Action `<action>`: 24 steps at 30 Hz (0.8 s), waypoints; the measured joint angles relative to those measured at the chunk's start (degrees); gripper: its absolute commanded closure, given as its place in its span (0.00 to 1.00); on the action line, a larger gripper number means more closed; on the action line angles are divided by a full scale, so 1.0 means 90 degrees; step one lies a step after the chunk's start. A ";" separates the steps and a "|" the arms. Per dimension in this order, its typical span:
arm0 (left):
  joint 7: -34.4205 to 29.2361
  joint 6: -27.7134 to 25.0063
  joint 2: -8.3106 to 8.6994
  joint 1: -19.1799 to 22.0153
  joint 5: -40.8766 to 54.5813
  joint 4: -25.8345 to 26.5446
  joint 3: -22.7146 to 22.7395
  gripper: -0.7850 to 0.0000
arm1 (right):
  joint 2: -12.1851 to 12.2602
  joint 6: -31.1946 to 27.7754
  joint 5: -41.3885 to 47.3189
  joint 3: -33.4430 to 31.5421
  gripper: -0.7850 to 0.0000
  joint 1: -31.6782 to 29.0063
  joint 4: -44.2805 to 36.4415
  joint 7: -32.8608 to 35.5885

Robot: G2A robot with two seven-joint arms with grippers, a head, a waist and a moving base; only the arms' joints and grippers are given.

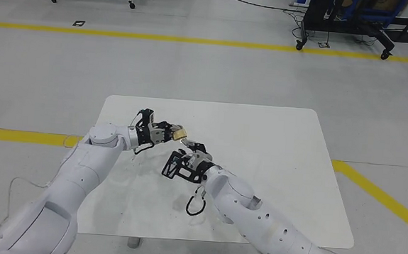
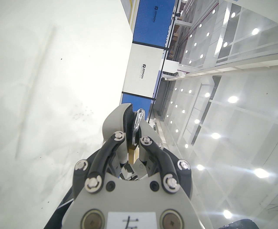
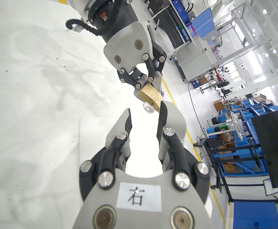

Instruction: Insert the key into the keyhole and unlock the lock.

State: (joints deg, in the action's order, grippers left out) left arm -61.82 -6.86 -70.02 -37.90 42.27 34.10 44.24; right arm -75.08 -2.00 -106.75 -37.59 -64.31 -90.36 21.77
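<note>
My left gripper (image 1: pixel 171 133) is shut on a brass padlock (image 1: pixel 180 134), held above the left middle of the white table (image 1: pixel 278 182). In the right wrist view the padlock (image 3: pixel 151 95) sticks out of the left fingers (image 3: pixel 158 83), and a silver key (image 3: pixel 149 107) sits in the keyhole on its end face. My right gripper (image 3: pixel 146 111) is open just short of the lock, the key's head lying level with its fingertips and close to one pad (image 3: pixel 162 115). In the left wrist view the brass body (image 2: pixel 133 155) and the silver shackle lie between my left gripper's (image 2: pixel 135 115) closed fingers.
Both arms meet over the table's left half; the right half of the tabletop (image 1: pixel 288 147) is bare. A black cable loop (image 1: pixel 195 202) hangs from the right arm. Yellow floor lines (image 1: pixel 196 40) and wheeled racks (image 1: pixel 346 27) lie far behind.
</note>
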 measured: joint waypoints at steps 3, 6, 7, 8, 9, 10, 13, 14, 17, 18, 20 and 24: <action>0.0006 0.0028 0.0011 -0.0035 -0.0057 0.0059 0.0062 1.00 | -0.0057 0.0000 -0.0019 0.0022 0.77 0.0035 0.0085 0.0017; 0.0004 0.0053 0.0019 -0.0069 -0.0130 0.0123 0.0112 1.00 | -0.0109 0.0036 -0.0060 0.0031 0.76 0.0060 0.0166 0.0056; 0.0004 0.0060 0.0022 -0.0084 -0.0153 0.0146 0.0134 1.00 | -0.0130 0.0056 -0.0080 0.0035 0.76 0.0065 0.0193 0.0065; 0.0006 0.0068 0.0024 -0.0094 -0.0169 0.0161 0.0151 1.00 | -0.0145 0.0068 -0.0097 0.0037 0.76 0.0068 0.0211 0.0075; 0.0006 0.0077 0.0027 -0.0102 -0.0188 0.0176 0.0166 1.00 | -0.0158 0.0079 -0.0118 0.0039 0.77 0.0071 0.0228 0.0090; 0.0005 0.0085 0.0029 -0.0112 -0.0212 0.0195 0.0187 1.00 | -0.0177 0.0099 -0.0156 0.0040 0.78 0.0075 0.0251 0.0117; 0.0005 0.0100 0.0034 -0.0144 -0.0260 0.0238 0.0240 1.00 | -0.0223 0.0155 -0.0235 0.0042 1.00 0.0077 0.0298 0.0179; 0.0005 0.0105 0.0036 -0.0154 -0.0273 0.0252 0.0255 1.00 | -0.0236 0.0164 -0.0243 0.0039 1.00 0.0075 0.0309 0.0185; 0.0009 0.0112 0.0039 -0.0187 -0.0324 0.0296 0.0303 1.00 | -0.0274 0.0213 -0.0244 0.0006 1.00 0.0057 0.0342 0.0193; 0.0012 0.0119 0.0041 -0.0194 -0.0344 0.0307 0.0316 1.00 | -0.0286 0.0235 -0.0236 -0.0008 1.00 0.0048 0.0352 0.0197; 0.0014 0.0127 0.0042 -0.0212 -0.0381 0.0336 0.0347 1.00 | -0.0319 0.0304 -0.0088 -0.0067 1.00 0.0013 0.0363 0.0197; 0.0003 0.0140 0.0045 -0.0240 -0.0441 0.0373 0.0407 1.00 | -0.0386 0.0335 0.0649 -0.0310 1.00 -0.0035 0.0392 0.0177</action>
State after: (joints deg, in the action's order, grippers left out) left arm -61.80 -5.60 -69.61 -40.06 38.30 37.46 47.90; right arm -78.56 1.01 -100.91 -40.38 -64.62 -86.84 23.37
